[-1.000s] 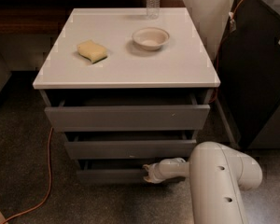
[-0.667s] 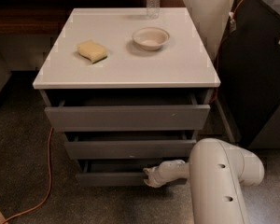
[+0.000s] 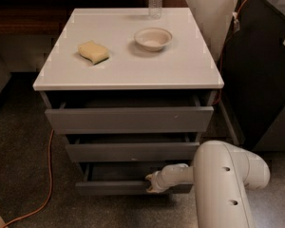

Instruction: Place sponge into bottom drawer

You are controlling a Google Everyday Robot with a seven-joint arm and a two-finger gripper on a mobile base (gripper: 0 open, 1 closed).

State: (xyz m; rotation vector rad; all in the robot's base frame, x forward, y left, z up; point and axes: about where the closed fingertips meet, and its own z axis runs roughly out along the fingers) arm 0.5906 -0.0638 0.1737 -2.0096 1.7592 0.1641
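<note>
Gripper (image 3: 151,183) is set low against the top edge of the bottom drawer (image 3: 111,187) front, likely to pull it out; whether it is clamped or released cannot be told. Drawer is seen partly open, its tray mostly hidden under the middle drawer (image 3: 133,152). Sponge (image 3: 93,52) is left untouched on the cabinet top (image 3: 133,72), near the bowl (image 3: 153,38) but apart from it: pale-yellow block, wavy sides, greenish lower edge
</note>
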